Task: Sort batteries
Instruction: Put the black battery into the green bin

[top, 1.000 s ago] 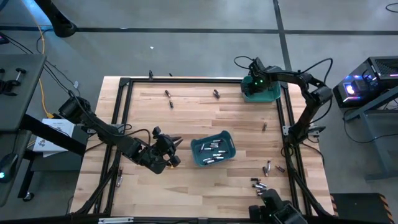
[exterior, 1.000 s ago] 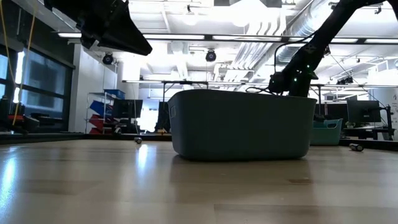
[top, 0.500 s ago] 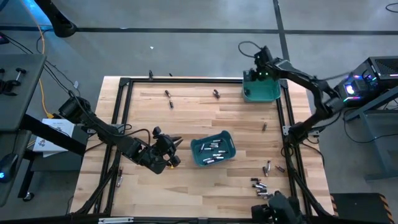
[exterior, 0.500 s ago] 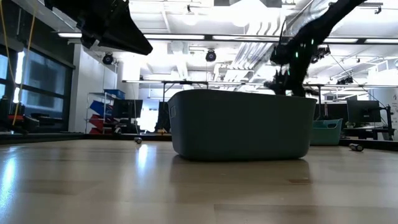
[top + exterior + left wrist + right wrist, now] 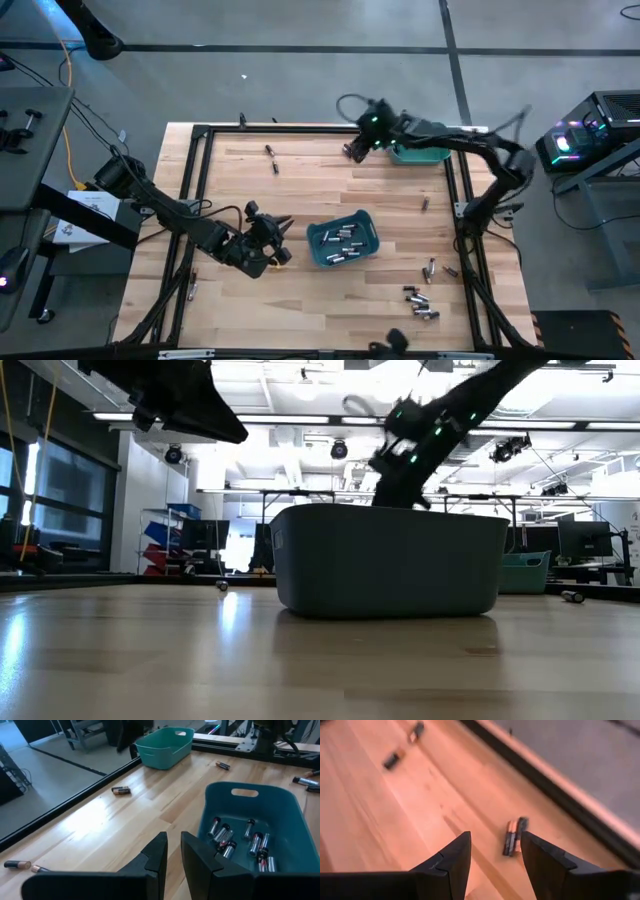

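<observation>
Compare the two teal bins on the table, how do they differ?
The middle bin sits near the table's centre beside the left gripper; the corner bin sits at the far right edge, partly under the right arm. The middle bin holds many batteries; the corner bin's inside is hidden. Both are teal plastic.

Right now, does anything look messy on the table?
Yes. Loose batteries lie scattered on the wood at the near right corner, and a pair lies by the far edge, outside both bins. The middle bin sits askew.
</observation>
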`<state>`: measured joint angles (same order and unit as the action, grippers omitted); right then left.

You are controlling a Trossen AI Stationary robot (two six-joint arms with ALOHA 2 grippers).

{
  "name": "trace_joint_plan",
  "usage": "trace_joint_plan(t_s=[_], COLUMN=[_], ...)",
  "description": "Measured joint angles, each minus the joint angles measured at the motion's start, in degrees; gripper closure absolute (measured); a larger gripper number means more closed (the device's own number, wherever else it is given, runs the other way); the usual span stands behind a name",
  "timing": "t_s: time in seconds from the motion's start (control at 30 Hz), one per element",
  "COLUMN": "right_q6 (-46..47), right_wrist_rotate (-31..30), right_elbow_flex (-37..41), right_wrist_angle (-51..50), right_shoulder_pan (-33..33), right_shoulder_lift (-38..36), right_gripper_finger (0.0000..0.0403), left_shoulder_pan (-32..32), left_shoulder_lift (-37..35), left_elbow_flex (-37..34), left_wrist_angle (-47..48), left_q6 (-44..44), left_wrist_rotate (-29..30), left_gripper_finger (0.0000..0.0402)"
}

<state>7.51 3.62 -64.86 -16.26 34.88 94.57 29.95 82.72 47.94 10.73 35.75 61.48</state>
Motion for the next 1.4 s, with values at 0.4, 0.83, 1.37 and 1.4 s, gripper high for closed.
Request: trace_joint_plan(t_s=[0.4,0.83,1.37,1.4], right_q6=[1.4,3.0,4.6,4.9], right_wrist_rotate=[1.4,-1.3,1.2,1.2], right_elbow_flex=[0.0,0.0,0.0,-0.1], right_wrist_angle=[3.7,7.2,7.5,7.4], right_shoulder_pan=[-0.5,-0.5,-0.3,0.0], right_shoulder_lift=[12.4,17.6,13.6,13.5], right_gripper_finger=[0.0238,0.0238,0.0249,0.0249], left_shoulder_pan=[-0.3,-1.5,-1.5,-1.5], left_shoulder_lift=[0.0,0.0,0.0,0.0], left_elbow_flex=[0.0,0.0,0.0,0.0], left_wrist_angle=[-0.6,-1.7,-2.1,-2.1], left_q6=[0.0,-0.3,-0.2,-0.2], left_wrist_rotate=[0.1,0.2,-1.0,-1.0], left_gripper_finger=[0.0355,0.0355,0.0355,0.0355])
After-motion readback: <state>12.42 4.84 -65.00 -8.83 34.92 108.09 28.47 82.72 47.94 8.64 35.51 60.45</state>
